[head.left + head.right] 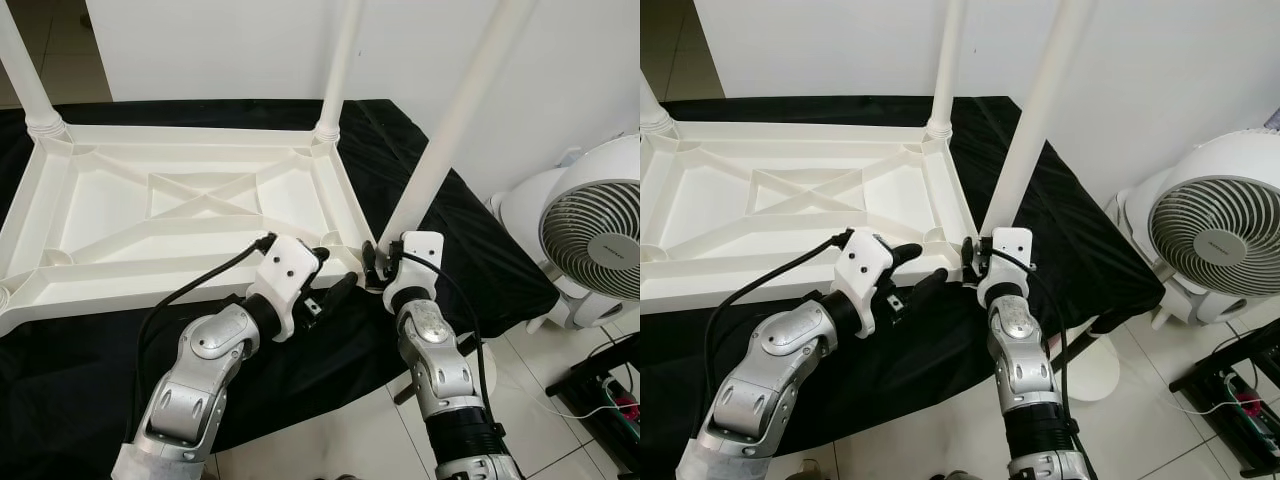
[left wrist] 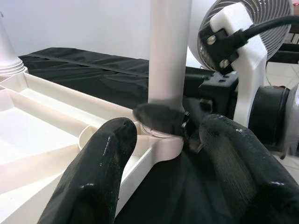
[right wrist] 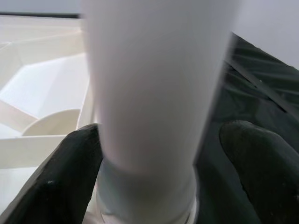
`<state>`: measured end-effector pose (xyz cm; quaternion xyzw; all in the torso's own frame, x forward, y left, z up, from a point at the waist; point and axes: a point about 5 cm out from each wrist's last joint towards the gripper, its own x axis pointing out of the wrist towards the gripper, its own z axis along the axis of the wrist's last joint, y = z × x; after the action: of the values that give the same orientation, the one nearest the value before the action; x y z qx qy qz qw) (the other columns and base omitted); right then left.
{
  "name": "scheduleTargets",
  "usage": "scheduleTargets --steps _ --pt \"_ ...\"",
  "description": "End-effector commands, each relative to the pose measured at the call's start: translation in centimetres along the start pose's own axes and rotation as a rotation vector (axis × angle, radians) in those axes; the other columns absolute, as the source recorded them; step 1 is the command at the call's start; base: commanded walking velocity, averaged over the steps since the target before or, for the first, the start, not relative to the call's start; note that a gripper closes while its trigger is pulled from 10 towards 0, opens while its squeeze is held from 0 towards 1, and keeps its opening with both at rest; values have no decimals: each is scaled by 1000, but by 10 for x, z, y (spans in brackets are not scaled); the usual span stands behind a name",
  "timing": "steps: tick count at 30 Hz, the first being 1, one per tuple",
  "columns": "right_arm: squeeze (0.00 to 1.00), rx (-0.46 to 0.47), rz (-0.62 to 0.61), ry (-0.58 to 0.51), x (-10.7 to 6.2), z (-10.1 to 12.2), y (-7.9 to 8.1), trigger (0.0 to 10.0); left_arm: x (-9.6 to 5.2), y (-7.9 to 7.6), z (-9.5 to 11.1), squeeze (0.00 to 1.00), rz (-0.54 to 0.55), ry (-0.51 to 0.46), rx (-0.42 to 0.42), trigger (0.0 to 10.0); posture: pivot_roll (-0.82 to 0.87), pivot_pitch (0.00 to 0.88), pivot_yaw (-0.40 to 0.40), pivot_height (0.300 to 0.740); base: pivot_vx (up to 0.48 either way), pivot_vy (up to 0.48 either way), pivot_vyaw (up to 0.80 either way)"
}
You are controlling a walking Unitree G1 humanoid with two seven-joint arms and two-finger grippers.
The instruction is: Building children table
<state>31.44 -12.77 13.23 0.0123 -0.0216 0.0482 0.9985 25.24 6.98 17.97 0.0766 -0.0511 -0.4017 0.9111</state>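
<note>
A white plastic tabletop [image 1: 190, 205] lies upside down on a counter draped in black cloth [image 1: 470, 250], filling the left and centre of the head view, as the robot works on its near right corner. Two legs already stand in the far corners: one at upper left [image 1: 25, 75], one at top centre [image 1: 338, 70]. A third leg [image 1: 450, 125] rises slanting from the near right corner socket [image 2: 159, 142], where the right hand [image 1: 385, 268] sits with a finger on either side of its base, not gripping it. The left hand [image 1: 325, 285] hovers just beside that corner, its fingers [image 2: 100, 172] spread apart and holding nothing. The near left corner, at the frame's left edge, shows no leg, so the job looks roughly three-quarters done, with this leg perhaps not fully seated. A white fan [image 1: 585, 230] stands on the floor at right.
</note>
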Motion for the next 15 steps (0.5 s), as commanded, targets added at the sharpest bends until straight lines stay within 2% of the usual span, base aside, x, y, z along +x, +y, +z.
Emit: scheduleTargets --steps 1,2,3,4,5,6,7,13,15 --pt "1000 13 3 -19 -1 4 -8 10000 3 -1 -1 0 18 -2 -11 10000 81 32 -120 740 0 0 0" --pt "1000 16 4 -18 -2 4 -8 10000 3 -1 -1 0 18 -2 -11 10000 81 32 -120 740 0 0 0" --pt "1000 22 81 -20 -1 7 -9 10000 3 -1 -2 0 15 1 -8 10000 78 33 -119 740 0 0 0" --pt "1000 22 81 -20 -1 7 -9 10000 3 -1 -2 0 15 1 -8 10000 78 33 -119 740 0 0 0" --pt "1000 26 138 -20 -2 9 -10 10000 2 -1 -2 0 12 3 -6 10000 78 33 -119 740 0 0 0" --pt "0 -15 309 -40 -4 17 -14 10000 2 0 -2 0 9 5 -1 10000 77 31 -117 740 0 0 0" --pt "0 -15 309 -40 -4 17 -14 10000 2 0 -2 0 9 5 -1 10000 77 31 -117 740 0 0 0" --pt "0 -89 540 -32 -7 24 -31 10000 3 1 -2 0 9 3 1 10000 76 30 -114 740 0 0 0" --pt "0 -131 556 -50 -5 26 -37 10000 3 0 -1 0 7 3 2 10000 76 30 -112 740 0 0 0"
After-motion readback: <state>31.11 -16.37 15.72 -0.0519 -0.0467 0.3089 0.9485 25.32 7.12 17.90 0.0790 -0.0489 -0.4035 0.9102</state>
